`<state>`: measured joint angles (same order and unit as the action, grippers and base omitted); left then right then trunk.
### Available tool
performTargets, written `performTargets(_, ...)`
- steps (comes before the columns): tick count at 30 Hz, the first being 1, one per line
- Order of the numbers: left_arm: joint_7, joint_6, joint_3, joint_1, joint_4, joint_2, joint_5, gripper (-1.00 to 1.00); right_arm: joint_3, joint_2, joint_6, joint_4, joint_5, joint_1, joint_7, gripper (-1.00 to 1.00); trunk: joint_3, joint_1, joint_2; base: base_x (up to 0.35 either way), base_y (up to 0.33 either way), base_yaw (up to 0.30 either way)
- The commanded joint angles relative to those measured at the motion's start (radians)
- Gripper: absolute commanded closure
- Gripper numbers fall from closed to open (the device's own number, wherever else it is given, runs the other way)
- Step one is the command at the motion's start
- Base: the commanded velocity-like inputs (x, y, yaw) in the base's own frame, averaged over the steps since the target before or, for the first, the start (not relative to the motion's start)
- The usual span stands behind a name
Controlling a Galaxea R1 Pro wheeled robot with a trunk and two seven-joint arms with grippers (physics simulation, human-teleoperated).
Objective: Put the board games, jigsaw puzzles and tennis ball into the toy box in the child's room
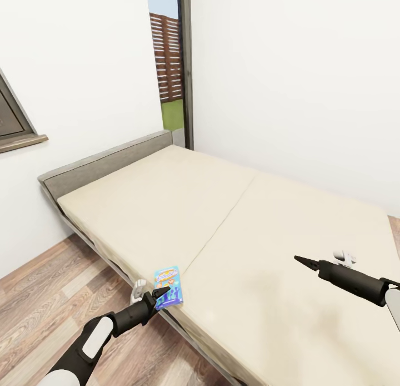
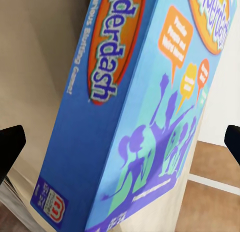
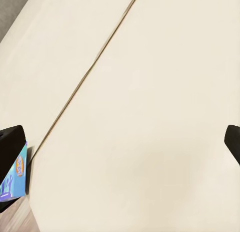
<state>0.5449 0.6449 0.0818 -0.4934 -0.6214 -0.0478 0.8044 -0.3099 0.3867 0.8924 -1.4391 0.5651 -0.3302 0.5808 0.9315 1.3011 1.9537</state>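
At the bed's (image 1: 222, 219) edge, left claw (image 1: 161, 292) gapes wide around the blue board game (image 1: 169, 287), right claw (image 1: 303, 261) open.

A bedroom in a home: a wide bed (image 1: 233, 219) with cream mattress and grey padded headboard (image 1: 105, 166), wood-plank floor (image 1: 44, 297), plain white walls (image 1: 289, 80), and a window (image 1: 14, 119) on one wall

The cream-mattressed bed (image 1: 233, 219) seemingly bears one blue board game (image 1: 168, 287) at its near edge.
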Motion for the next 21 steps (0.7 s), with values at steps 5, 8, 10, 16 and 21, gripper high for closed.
performTargets(5, 0.001, 0.007, 0.003, 0.0, 0.0, 0.0, 0.003, -1.0, -0.001, 0.0, 0.006, 0.0, -0.001, -0.001, 0.003, -1.0, 0.001, 0.0, 0.0, 0.0, 0.0, -0.002)
performTargets(8, 0.001, 0.007, 0.003, 0.0, 0.0, 0.0, 0.003, -1.0, -0.001, 0.0, 0.006, 0.0, -0.001, -0.001, 0.004, -1.0, 0.001, 0.0, 0.0, 0.0, 0.0, -0.001)
performTargets(10, 0.001, 0.007, 0.003, 0.0, 0.0, 0.0, 0.003, -1.0, -0.001, 0.0, 0.006, 0.0, -0.001, -0.001, 0.004, -1.0, 0.001, 0.0, 0.0, 0.0, 0.0, -0.001)
performTargets(16, 0.001, 0.007, 0.003, 0.0, 0.0, 0.0, 0.003, 1.0, -0.001, 0.0, 0.006, 0.0, -0.001, -0.001, 0.004, -1.0, 0.001, 0.0, 0.0, 0.0, 0.0, 0.0)
performTargets(21, 0.001, 0.007, 0.003, 0.0, -0.001, 0.0, 0.003, 1.0, -0.001, 0.0, 0.006, 0.0, -0.001, -0.001, 0.004, -1.0, 0.001, 0.0, 0.0, 0.0, 0.0, 0.0)
